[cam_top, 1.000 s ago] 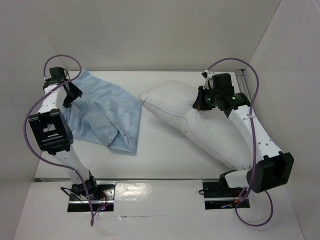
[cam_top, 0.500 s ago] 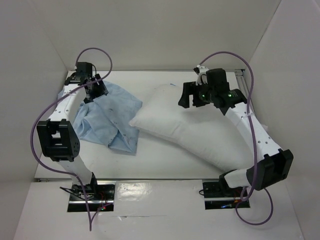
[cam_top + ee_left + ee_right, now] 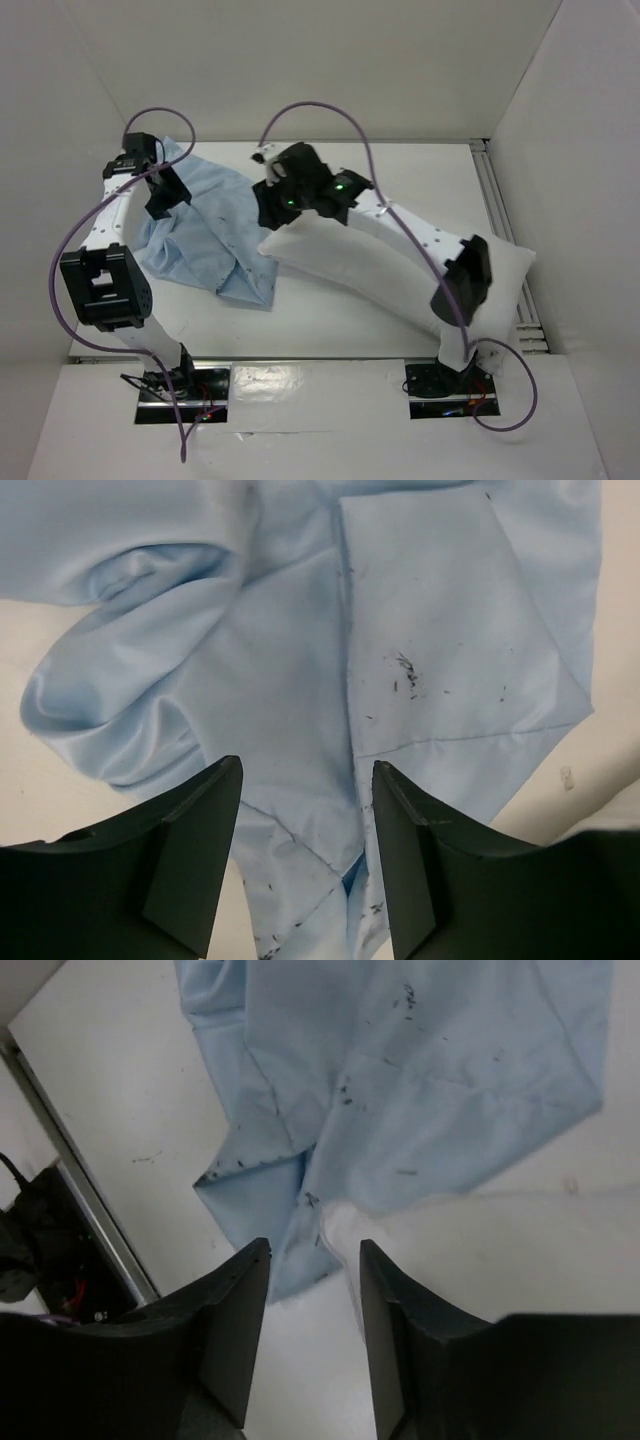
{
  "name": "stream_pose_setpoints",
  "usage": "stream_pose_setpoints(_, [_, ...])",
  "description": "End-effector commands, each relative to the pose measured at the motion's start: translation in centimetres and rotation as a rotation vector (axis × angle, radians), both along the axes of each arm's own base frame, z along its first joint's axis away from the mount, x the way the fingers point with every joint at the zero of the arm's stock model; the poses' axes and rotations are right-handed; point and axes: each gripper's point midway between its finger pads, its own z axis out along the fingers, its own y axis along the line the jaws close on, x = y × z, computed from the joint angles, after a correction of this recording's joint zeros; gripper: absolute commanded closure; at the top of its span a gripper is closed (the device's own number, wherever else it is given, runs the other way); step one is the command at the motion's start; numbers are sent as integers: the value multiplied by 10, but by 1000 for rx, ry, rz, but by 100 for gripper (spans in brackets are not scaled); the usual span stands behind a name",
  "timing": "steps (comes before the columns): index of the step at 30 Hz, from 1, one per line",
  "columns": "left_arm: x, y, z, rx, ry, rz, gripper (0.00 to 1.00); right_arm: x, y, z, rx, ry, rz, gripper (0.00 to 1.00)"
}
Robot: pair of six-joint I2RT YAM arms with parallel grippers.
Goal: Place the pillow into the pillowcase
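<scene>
The light blue, speckled pillowcase lies wrinkled at the table's left. The white pillow lies slantwise from the pillowcase's right edge to the near right corner. My right gripper reaches across the pillow to its far-left corner. In the right wrist view the gripper is open. The pillow's corner lies below, between the fingertips, against the pillowcase. My left gripper hovers over the pillowcase's left part. In the left wrist view it is open and empty above the folded cloth.
White walls close the table on the left, back and right. A metal rail runs along the right side. The right wrist view shows the table's edge rail and a dark cable bundle beyond it.
My right arm swept left across the table; the pillow's corner is now at the pillowcase's edge. My left gripper moved back left over the pillowcase.
</scene>
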Motion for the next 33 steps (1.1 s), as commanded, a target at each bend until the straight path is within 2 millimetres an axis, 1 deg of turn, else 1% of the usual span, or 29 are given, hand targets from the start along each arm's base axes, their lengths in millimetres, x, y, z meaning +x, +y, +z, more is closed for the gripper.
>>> stream_pose_setpoints(1, [-17,22,27,-85,-75,114,33,15,58,-20,-40,-85,44,53])
stream_pose_setpoints(2, [-20,24,31,-96,-88,130,31,27,70,-5,-5,-120,33,53])
stream_pose_setpoints(3, [-22,28,34,-93,-98,140,30,28,82,-9,-3,-122,43,54])
stream_pose_setpoints(4, [-25,28,34,-109,-100,151,30,38,91,-38,-39,-103,34,54])
stream_pose_setpoints(5, [-25,28,38,-117,-111,166,30,46,102,-25,5,-128,26,54])
stream_pose_setpoints(7, [-33,26,38,-121,-109,194,29,57,113,-35,13,-144,14,54])
stream_pose_setpoints(8, [-38,31,35,-119,-102,223,27,65,120,-48,18,-146,-2,54])
stream_pose_setpoints(9, [-36,32,36,-117,-111,223,26,62,128,-54,23,-150,8,54])
stream_pose_setpoints(10, [-40,34,35,-117,-110,233,26,65,131,-58,28,-153,8,54])
stream_pose_setpoints(11, [-40,34,36,-122,-112,241,26,69,137,-72,28,-153,8,54])
stream_pose_setpoints(12, [-42,33,31,-125,-100,242,25,71,140,-74,33,-157,8,53])
stream_pose_setpoints(13, [-42,31,35,-139,-112,241,25,72,141,-85,20,-147,9,53])
stream_pose_setpoints(14, [-43,34,35,-139,-112,250,25,68,148,-87,27,-151,19,53])
stream_pose_setpoints(15, [-45,33,30,-141,-100,252,25,70,150,-100,12,-150,25,52])
stream_pose_setpoints(16, [-45,31,30,-149,-101,247,25,71,152,-103,17,-154,24,50])
stream_pose_setpoints(17, [-43,32,32,-147,-110,246,25,68,158,-108,19,-154,33,49])
stream_pose_setpoints(18, [-43,32,32,-147,-110,246,25,69,160,-109,21,-156,33,49])
stream_pose_setpoints(20, [-43,32,31,-142,-109,238,25,69,162,-122,8,-148,48,46])
stream_pose_setpoints(21, [-45,32,28,-144,-100,239,25,65,167,-117,17,-155,57,45])
stream_pose_setpoints(22, [-45,32,28,-144,-100,239,25,65,167,-128,3,-145,58,43])
stream_pose_setpoints(23, [-45,32,28,-144,-100,239,25,66,168,-124,11,-150,57,43])
stream_pose_setpoints(25, [-45,32,28,-144,-100,239,25,67,167,-143,-15,-138,51,42])
stream_pose_setpoints(26, [-45,32,28,-144,-100,239,25,71,166,-139,-16,-153,32,42])
stream_pose_setpoints(27, [-45,32,28,-144,-100,239,25,73,165,-145,-28,-153,21,42])
stream_pose_setpoints(28, [-45,32,28,-144,-100,239,25,74,165,-145,-34,-162,27,42])
stream_pose_setpoints(29, [-46,31,25,-146,-91,240,25,75,162,-155,-57,-157,15,41])
stream_pose_setpoints(30, [-47,33,25,-153,-93,244,25,71,165,-155,-62,-166,31,41])
stream_pose_setpoints(31, [-47,33,25,-153,-93,244,25,72,164,-161,-73,-164,25,41])
stream_pose_setpoints(33, [-47,33,25,-153,-93,244,25,72,164,-161,-73,-164,25,41])
